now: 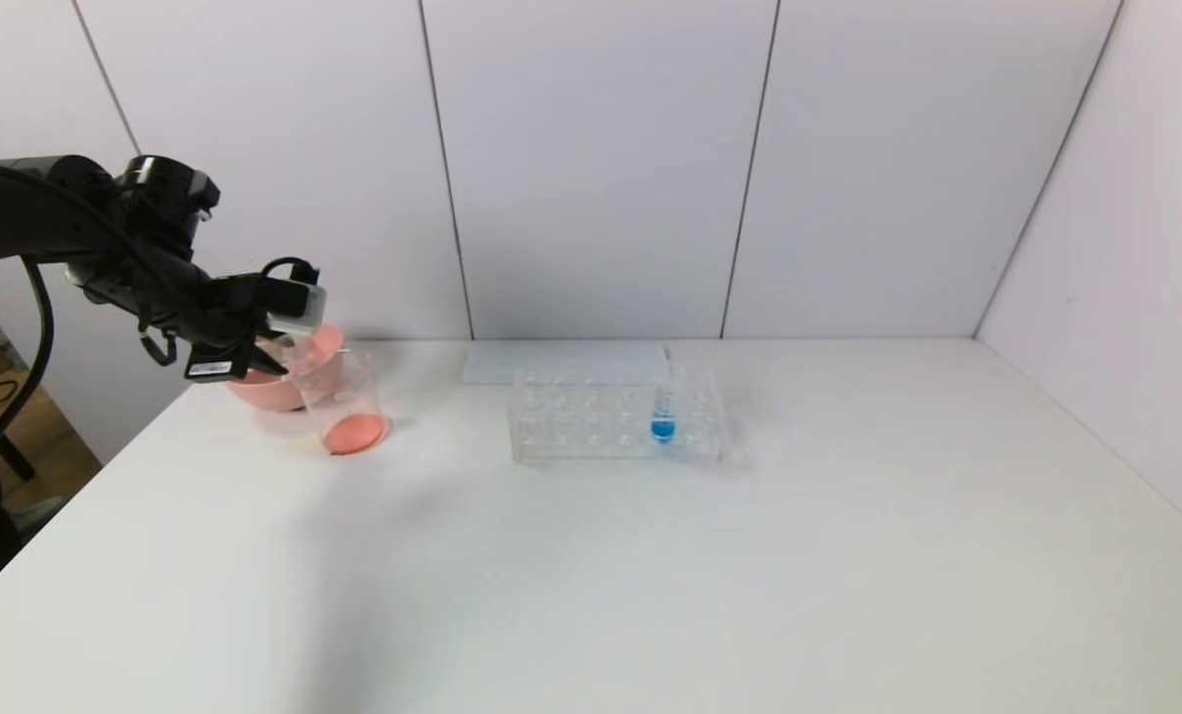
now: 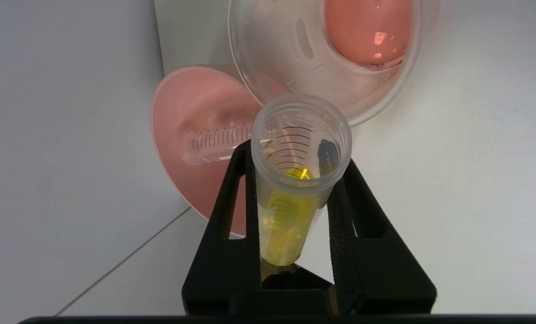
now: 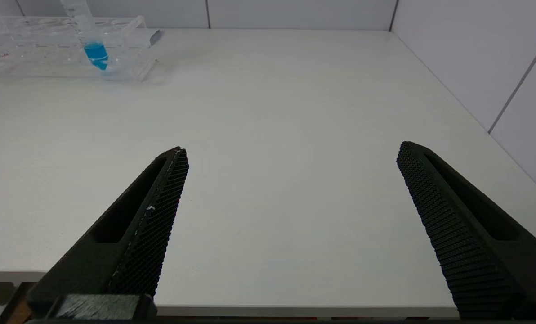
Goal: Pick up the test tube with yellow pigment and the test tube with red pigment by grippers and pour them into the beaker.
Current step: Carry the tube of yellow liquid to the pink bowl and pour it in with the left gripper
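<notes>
My left gripper (image 1: pixel 282 349) (image 2: pixel 297 157) is shut on the test tube with yellow pigment (image 2: pixel 290 211). It holds the tube tilted, its open mouth just short of the rim of the beaker (image 1: pixel 345 402) (image 2: pixel 268 58). The yellow liquid sits in the tube's lower part. The beaker stands at the table's far left with orange-red liquid (image 2: pixel 367 27) at its bottom. An empty clear graduated tube (image 2: pixel 214 144) lies in the pink bowl (image 1: pixel 254 389) (image 2: pixel 182 112) behind the beaker. No tube with red liquid shows. My right gripper (image 3: pixel 291 148) is open and empty above the table's near edge.
A clear tube rack (image 1: pixel 591 416) (image 3: pixel 47 45) stands at the middle back with one blue-liquid tube (image 1: pixel 662 412) (image 3: pixel 92 45) in it. A flat pale sheet (image 1: pixel 561 362) lies behind the rack. Walls close the back and right sides.
</notes>
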Robot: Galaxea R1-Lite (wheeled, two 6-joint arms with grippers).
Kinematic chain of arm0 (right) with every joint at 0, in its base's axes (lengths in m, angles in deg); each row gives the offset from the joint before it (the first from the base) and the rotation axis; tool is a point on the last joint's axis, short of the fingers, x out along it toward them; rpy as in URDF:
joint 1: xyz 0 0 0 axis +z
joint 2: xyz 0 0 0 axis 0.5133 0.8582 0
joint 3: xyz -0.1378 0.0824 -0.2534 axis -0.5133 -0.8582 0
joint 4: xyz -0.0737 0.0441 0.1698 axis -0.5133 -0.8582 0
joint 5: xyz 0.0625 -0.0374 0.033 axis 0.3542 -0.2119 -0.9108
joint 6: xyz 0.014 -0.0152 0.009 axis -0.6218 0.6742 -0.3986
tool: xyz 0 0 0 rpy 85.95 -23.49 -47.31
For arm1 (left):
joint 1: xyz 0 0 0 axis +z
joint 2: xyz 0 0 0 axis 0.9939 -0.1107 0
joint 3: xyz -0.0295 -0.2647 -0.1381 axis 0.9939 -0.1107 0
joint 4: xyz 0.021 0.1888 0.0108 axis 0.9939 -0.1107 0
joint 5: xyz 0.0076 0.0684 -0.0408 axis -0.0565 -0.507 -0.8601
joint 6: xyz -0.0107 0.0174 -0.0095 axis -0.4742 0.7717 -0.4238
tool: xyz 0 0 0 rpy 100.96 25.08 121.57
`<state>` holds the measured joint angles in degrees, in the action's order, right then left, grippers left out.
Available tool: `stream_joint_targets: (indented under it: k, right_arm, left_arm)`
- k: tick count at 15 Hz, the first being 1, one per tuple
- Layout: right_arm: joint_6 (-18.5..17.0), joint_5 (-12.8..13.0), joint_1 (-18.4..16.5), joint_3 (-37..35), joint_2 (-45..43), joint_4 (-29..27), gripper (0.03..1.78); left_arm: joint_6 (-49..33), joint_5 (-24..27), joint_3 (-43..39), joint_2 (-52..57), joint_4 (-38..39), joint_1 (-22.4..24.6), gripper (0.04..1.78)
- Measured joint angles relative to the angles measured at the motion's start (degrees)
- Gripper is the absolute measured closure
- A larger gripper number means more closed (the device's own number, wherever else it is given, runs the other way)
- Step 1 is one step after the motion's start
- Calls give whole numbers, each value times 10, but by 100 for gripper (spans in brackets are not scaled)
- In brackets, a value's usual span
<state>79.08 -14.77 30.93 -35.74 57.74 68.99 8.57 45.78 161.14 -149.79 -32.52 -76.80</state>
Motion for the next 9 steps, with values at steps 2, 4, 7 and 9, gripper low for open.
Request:
stream_joint_targets:
  k: [2,4,7,9]
  right_arm:
    - [0,0,0,0,0,0,11]
    - [0,0,0,0,0,0,11]
    - [0,0,0,0,0,0,11]
    - [0,0,0,0,0,0,11]
  left_arm:
    - [-3,0,0,0,-3,-1,138]
    - [-4,0,0,1,-13,-4,138]
    - [-5,-1,-1,3,-27,-7,138]
    - [-5,-2,-3,4,-28,-9,138]
